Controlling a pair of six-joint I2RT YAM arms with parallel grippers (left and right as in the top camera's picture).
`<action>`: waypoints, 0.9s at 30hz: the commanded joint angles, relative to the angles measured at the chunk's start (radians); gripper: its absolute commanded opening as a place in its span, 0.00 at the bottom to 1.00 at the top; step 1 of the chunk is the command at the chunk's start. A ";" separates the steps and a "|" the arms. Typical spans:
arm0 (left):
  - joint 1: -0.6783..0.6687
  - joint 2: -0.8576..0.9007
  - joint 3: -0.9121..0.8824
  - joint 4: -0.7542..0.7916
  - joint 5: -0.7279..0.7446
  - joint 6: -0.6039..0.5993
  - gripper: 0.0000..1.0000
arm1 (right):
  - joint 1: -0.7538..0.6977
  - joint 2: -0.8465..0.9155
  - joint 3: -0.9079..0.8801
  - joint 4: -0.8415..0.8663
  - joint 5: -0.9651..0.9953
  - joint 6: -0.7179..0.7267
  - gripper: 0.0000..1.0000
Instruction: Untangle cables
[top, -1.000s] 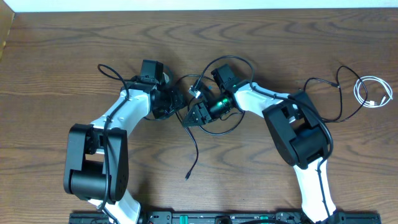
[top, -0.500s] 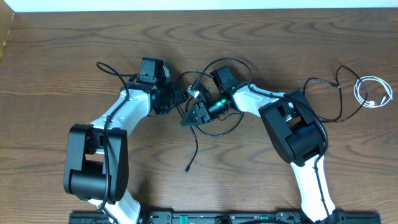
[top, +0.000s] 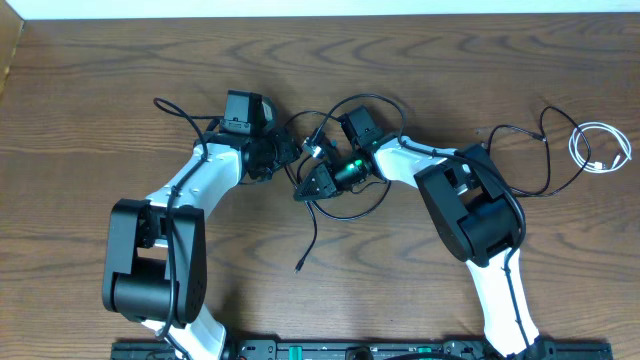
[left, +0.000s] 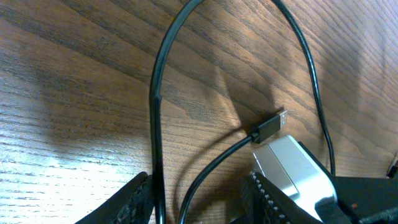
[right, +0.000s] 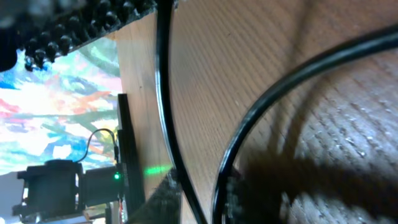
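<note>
Entry: 2 black cables (top: 316, 232), 1 looped mid-table (top: 100, 100) between both arms, 1 lying at the right; left gripper (left: 198, 196) jaws half-wide astride 2 strands, likely as an anchor; right gripper (top: 305, 190) around 2 strands, grip not discernible; 1 white cable (top: 598, 150) coiled far right, well apart.

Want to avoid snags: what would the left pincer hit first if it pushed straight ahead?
Likely the thin black cable lying between the left pincer fingers and running ahead of it; the black plug with a silver tip sits off to one side. Depth is unclear.
</note>
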 joint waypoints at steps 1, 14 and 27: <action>-0.001 0.014 0.000 0.003 -0.014 -0.008 0.49 | 0.006 0.023 -0.010 0.003 -0.005 0.000 0.11; 0.077 0.014 0.000 0.003 0.101 0.061 0.92 | 0.002 0.023 -0.010 -0.010 0.046 -0.028 0.01; 0.172 0.014 0.000 0.000 0.194 0.135 0.93 | -0.008 -0.241 -0.009 -0.161 0.377 -0.084 0.01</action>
